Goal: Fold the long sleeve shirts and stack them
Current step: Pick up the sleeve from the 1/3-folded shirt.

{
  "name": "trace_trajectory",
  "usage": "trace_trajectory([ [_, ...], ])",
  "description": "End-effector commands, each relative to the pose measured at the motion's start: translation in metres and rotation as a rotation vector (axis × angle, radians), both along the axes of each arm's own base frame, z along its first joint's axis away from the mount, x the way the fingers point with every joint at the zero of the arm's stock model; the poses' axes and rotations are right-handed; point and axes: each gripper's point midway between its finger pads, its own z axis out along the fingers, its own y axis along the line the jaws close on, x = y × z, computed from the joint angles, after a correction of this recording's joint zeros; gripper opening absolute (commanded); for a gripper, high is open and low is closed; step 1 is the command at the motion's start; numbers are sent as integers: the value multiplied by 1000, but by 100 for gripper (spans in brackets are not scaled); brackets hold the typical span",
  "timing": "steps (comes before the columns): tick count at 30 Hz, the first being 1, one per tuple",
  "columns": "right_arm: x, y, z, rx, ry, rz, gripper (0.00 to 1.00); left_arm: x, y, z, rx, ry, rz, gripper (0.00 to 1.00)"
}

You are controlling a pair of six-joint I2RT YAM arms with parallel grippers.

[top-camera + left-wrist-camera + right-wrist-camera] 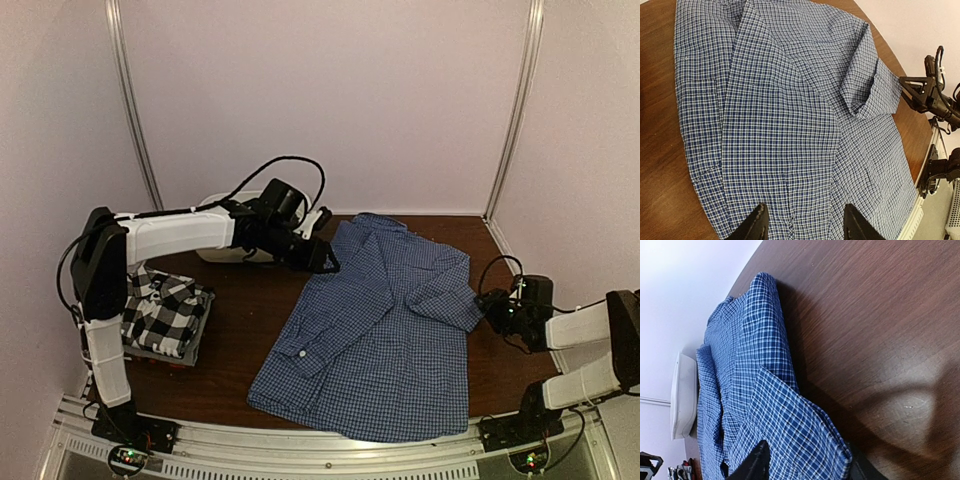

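Observation:
A blue-and-white fine check shirt [380,330] lies spread on the brown table [250,300], one sleeve folded in across its front. My left gripper [325,258] hovers at its far left edge near the collar. In the left wrist view it [805,227] stands open over the checked cloth [780,100]. My right gripper [488,305] is at the shirt's right side. In the right wrist view its jaws [807,467] close on the sleeve cuff [805,440], which fills the gap between them. A folded black-and-white plaid shirt [165,305] tops a stack at the left.
A white oval basin [225,250] sits at the back left, partly hidden behind the left arm, and shows in the right wrist view [682,395]. Under the plaid shirt lie grey [150,352] and red folded layers. Pale walls enclose the table.

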Motion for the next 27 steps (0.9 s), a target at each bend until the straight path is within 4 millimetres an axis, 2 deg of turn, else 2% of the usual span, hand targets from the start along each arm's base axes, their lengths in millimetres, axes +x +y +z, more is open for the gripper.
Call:
trace_trajectory([
  [1, 18, 3, 25, -4, -90, 39, 43, -6, -1, 22, -41, -20, -13, 52],
  [3, 21, 5, 30, -9, -103, 58, 35, -7, -2, 22, -43, -18, -16, 52],
  [7, 27, 10, 42, -37, -127, 109, 9, -9, -4, 25, -57, -11, -25, 52],
  [9, 30, 13, 50, -51, -141, 139, 0, -11, -7, 28, -68, -14, -38, 52],
  [13, 34, 23, 72, -71, -197, 216, 0, -17, -15, 35, -102, -23, -82, 53],
  [17, 36, 44, 102, -105, -275, 337, 0, -23, -26, 45, -145, -41, -126, 53],
  [22, 31, 84, 140, -163, -375, 496, 0, -32, -38, 56, -175, -62, -186, 53],
  [27, 14, 127, 175, -191, -497, 655, 0, -43, -46, 65, -206, -78, -253, 53],
])
